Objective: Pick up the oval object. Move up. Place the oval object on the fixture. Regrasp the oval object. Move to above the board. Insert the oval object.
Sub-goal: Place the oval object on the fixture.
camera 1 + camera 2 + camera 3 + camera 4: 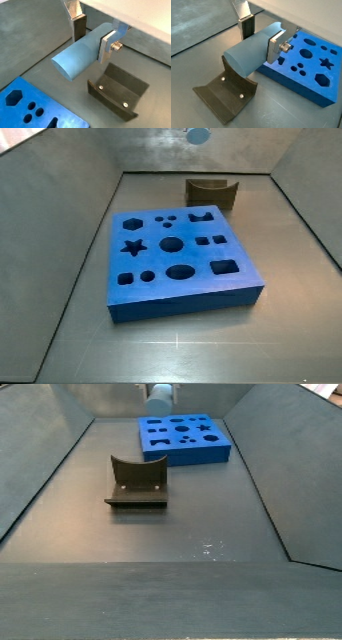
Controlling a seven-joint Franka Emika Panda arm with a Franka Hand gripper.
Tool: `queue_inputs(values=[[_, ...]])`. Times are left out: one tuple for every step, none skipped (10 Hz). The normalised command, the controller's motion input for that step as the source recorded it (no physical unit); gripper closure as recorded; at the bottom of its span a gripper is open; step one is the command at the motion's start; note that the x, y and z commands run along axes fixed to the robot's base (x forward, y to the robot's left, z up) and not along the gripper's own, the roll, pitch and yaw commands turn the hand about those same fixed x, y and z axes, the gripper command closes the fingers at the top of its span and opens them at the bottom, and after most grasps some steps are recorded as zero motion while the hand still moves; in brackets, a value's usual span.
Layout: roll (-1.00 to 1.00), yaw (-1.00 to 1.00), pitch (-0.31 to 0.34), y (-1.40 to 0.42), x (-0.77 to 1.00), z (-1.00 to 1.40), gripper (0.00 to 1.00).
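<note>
The oval object (75, 59) (248, 54), a pale blue peg, hangs in the air with its rounded end face toward both wrist cameras. My gripper (91, 47) (260, 48) is shut on it, one silver finger on each side. Both side views show only the peg's end (198, 135) (160, 396), at the upper edge and high above the floor. The dark fixture (119, 91) (228, 95) (211, 191) (136, 481) stands on the floor below the peg with nothing on it. The blue board (33, 107) (308, 67) (181, 258) (185, 439) lies beside the fixture, its cut-out holes facing up.
Grey sloped walls (67, 248) (54, 464) enclose the grey floor on all sides. A bright edge of the wrist mount (143, 17) crosses a corner of a wrist view.
</note>
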Motion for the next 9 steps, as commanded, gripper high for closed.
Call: queue_inputs(values=[[-1.00,0.10,-0.159,0.43,0.70,-0.15,1.00],[-1.00,0.09,-0.160,0.32,0.60,-0.11,1.00],[-1.00,0.09,-0.153,0.16,0.47,-0.06,1.00],[-1.00,0.10,-0.126,0.09,0.27,-0.03,1.00],[-1.00,0.10,-0.092,0.06,0.14,-0.01,1.00],[-1.00,0.10,-0.072,0.05,0.07,0.00,1.00],[-0.92,0.09,-0.028,0.04,0.03,0.00,1.00],[-0.80,0.07,0.006,0.04,0.03,-0.01,1.00],[-0.55,0.04,0.061,0.04,0.05,0.00,1.00]])
